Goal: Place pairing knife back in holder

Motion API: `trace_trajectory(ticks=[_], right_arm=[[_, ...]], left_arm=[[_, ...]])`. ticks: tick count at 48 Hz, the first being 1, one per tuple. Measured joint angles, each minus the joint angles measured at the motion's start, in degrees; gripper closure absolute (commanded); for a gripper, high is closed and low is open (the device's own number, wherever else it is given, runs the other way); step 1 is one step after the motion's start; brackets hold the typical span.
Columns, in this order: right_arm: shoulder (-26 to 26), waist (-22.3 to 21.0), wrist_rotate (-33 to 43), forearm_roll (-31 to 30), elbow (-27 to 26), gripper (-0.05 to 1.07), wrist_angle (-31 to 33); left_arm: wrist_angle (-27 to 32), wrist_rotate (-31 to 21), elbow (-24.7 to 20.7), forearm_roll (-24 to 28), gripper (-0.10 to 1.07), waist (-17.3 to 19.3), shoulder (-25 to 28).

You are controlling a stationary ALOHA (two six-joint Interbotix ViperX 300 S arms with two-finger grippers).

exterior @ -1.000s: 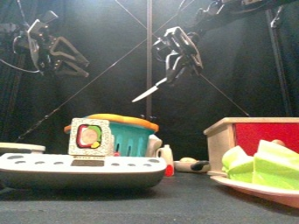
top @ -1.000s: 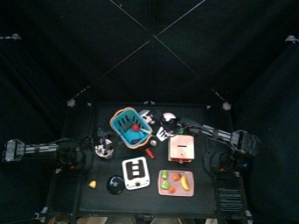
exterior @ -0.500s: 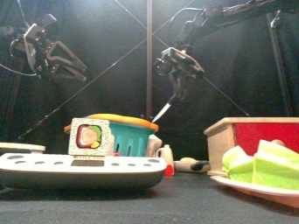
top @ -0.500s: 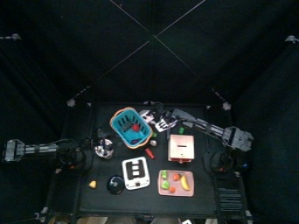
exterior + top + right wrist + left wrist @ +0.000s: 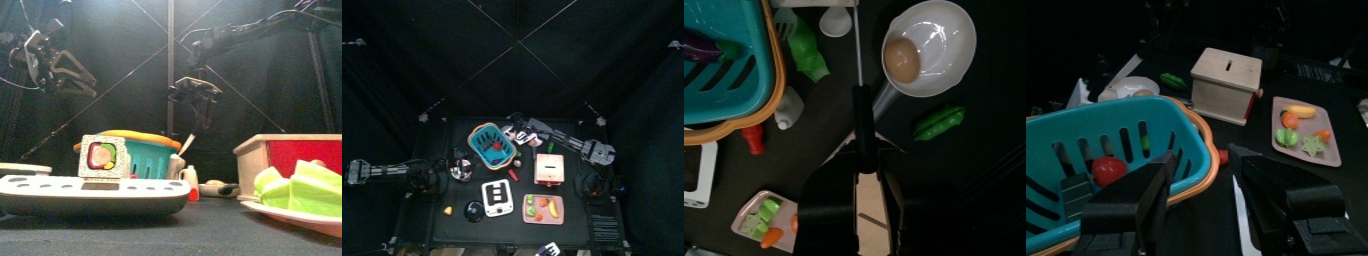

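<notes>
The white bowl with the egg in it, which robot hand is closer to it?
Right. The right gripper hangs just above the bowl, holding the knife. The left gripper is across the teal basket, on its far side.

teal basket with orange rim, white bowl, green pepper.

Both arms were matte black, built of slim tubular links joined by chunkier blocks at the joints. The right gripper was a boxy black cluster with thin dark cables looping off it. The left gripper showed the same black housing, angular brackets and trailing cable. Seen from its wrist, the left gripper had two broad, flat black fingers with squared edges.
</notes>
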Motion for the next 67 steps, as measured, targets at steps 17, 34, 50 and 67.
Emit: trace_trajectory(ticks=[17, 34, 50, 67], right_arm=[[0.62, -0.09, -0.35, -0.18, -2.55, 0.61, 1.23], [1.23, 0.00, -0.62, -0.44, -2.55, 0.61, 1.32], [2.20, 0.09, -1.32, -0.44, -2.55, 0.61, 1.32], [3.08, 0.18, -1.67, -0.70, -2.55, 0.60, 1.32]], left_arm=[[0.00, 0.00, 0.18, 0.00, 0.14, 0.00, 0.00], [0.00, 0.00, 0.44, 0.00, 0.14, 0.00, 0.00], [0.00, 0.00, 0.62, 0.00, 0.14, 0.00, 0.00], [0.00, 0.00, 0.62, 0.00, 0.14, 0.00, 0.00]])
